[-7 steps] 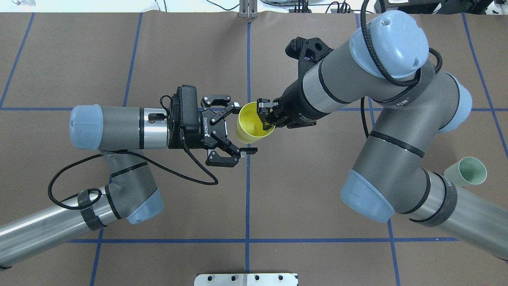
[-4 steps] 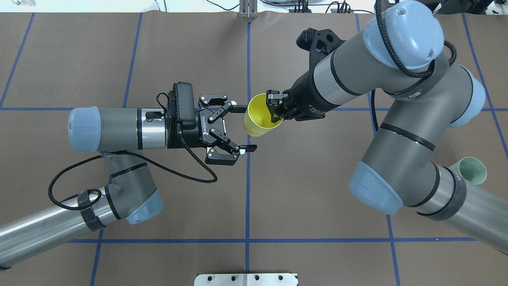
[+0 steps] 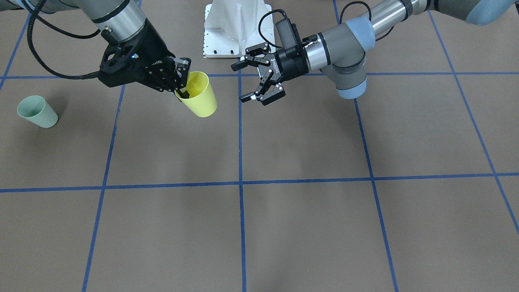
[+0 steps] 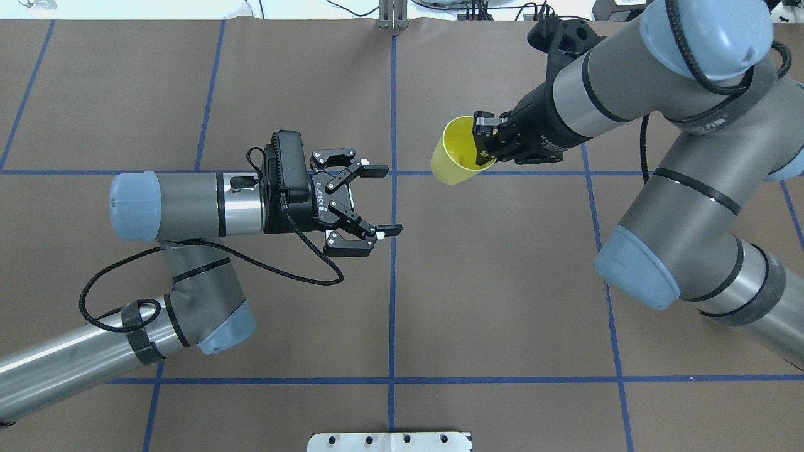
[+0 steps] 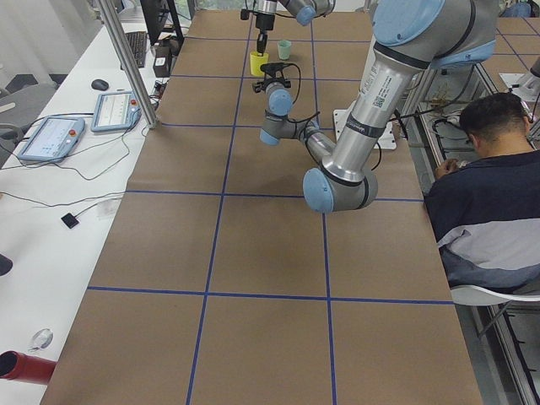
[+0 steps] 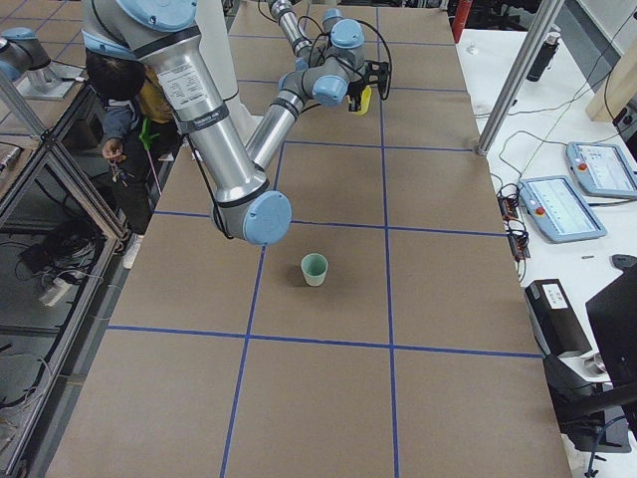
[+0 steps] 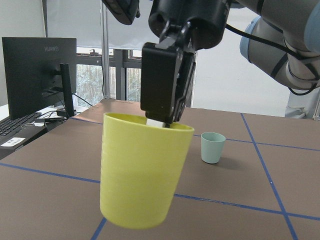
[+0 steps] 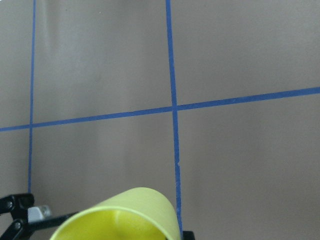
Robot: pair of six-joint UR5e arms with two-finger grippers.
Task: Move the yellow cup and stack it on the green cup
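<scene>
Jaws of the right gripper (image 4: 483,145) pinch the yellow cup (image 4: 453,158) by its rim (one finger inside); those of the left gripper (image 4: 387,199) gape wide, touching nothing.

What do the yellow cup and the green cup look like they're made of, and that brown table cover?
Yellow cup: probably thin plastic, smooth, soft satin sheen; even colour and a slim rim.
Green cup: likely the same plastic, matte-looking; too small to tell more.
Table cover: seemingly brown paper or thin matte sheet, crossed by blue tape lines.
</scene>
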